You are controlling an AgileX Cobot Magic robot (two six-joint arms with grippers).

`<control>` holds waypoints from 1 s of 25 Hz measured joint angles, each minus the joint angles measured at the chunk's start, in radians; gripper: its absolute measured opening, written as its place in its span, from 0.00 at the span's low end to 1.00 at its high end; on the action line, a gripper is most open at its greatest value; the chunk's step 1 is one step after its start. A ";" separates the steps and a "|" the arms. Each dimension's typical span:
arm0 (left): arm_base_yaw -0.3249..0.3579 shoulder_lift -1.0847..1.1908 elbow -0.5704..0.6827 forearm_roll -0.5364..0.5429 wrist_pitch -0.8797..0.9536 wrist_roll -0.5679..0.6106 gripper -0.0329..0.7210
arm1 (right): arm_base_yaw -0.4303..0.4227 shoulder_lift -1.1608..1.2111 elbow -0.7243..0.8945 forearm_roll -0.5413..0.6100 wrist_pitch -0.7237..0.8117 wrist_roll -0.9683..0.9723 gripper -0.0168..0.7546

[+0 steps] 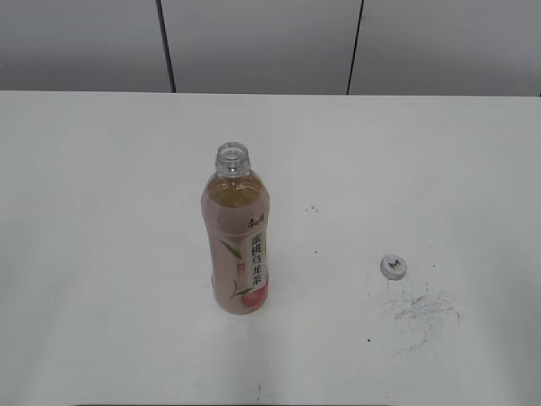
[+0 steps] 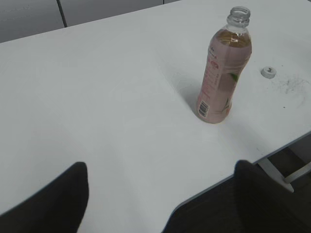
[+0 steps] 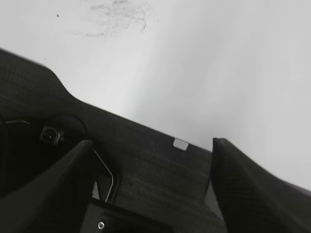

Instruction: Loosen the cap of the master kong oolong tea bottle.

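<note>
While both grippers are hanging back near the table's front edge, their jaws are standing wide apart with nothing between them: the left gripper (image 2: 160, 194) is showing only two dark fingertips (image 2: 68, 194) at the bottom of its wrist view, and the right gripper (image 3: 150, 184) is showing the same over a dark textured surface (image 3: 146, 165) beside the white table (image 1: 101, 169). Neither gripper is appearing in the exterior view, so their arms are staying hidden. From the left gripper, the master kong oolong tea bottle (image 2: 221, 77) is standing upright at about one o'clock, well apart, with bare tabletop lying open between them. In the exterior view the bottle (image 1: 237, 241) is sitting near the table's middle, its neck open and uncapped. The cap (image 1: 392, 267) is lying flat on the table at roughly three o'clock from the bottle, well apart from it, just beside a patch of grey scuff marks (image 1: 423, 309). The mark on the cap is too small to read. The table's front edge is cutting off at the frame bottom.
</note>
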 joint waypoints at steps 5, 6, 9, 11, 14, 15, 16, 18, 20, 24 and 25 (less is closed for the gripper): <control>0.000 0.000 0.000 -0.001 -0.005 0.001 0.76 | 0.000 -0.176 0.031 0.078 -0.072 -0.004 0.74; 0.000 0.000 0.000 -0.001 -0.005 0.001 0.76 | 0.000 -0.196 0.036 0.088 -0.075 -0.006 0.74; 0.000 0.000 0.000 -0.002 -0.005 0.001 0.76 | 0.000 -0.228 0.041 0.089 -0.080 -0.007 0.74; 0.000 0.000 0.000 -0.002 -0.005 0.001 0.76 | 0.000 -0.230 0.041 0.092 -0.081 -0.007 0.74; 0.000 0.000 0.000 -0.003 -0.005 0.001 0.76 | 0.000 -0.230 0.042 0.096 -0.082 -0.008 0.74; 0.000 0.000 0.000 -0.003 -0.005 0.001 0.76 | 0.000 -0.230 0.042 0.097 -0.084 -0.008 0.74; 0.000 0.000 0.000 -0.003 -0.005 0.001 0.76 | 0.000 -0.230 0.042 0.098 -0.084 -0.008 0.74; 0.000 0.000 0.000 -0.003 -0.005 0.001 0.76 | 0.000 -0.230 0.042 0.100 -0.086 -0.008 0.74; 0.000 0.000 0.000 -0.003 -0.005 0.001 0.76 | 0.000 -0.230 0.042 0.100 -0.087 -0.009 0.74; 0.000 0.000 0.000 -0.002 -0.005 0.001 0.76 | 0.000 -0.230 0.042 0.100 -0.087 -0.009 0.74; 0.001 0.000 0.000 -0.002 -0.005 0.001 0.76 | 0.000 -0.230 0.042 0.100 -0.087 -0.009 0.74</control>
